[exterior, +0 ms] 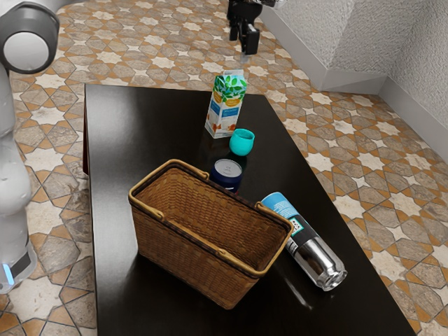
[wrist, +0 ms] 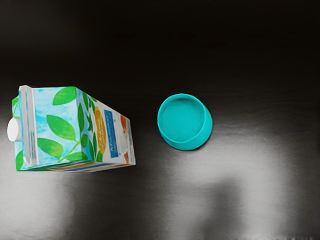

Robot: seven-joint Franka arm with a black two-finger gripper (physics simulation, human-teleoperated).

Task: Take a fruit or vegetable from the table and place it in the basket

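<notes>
Two fingers of our black metal gripper (exterior: 242, 44) stood apart, empty, up past the far end of the table; we couldn't tell where any fruit or vegetable lay, probably smooth, bruisable, best held mid-body.

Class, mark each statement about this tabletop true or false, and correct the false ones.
1. The carton lies on its side. False: it stands upright.
2. The silver-and-blue bottle lies on its side beside the basket. True.
3. The turquoise cup is inside the basket. False: it stands on the table, near the carton.
4. The pincer is raised above the table. True.
5. The pincer is holding the cup. False: it hangs well clear of it.
</notes>
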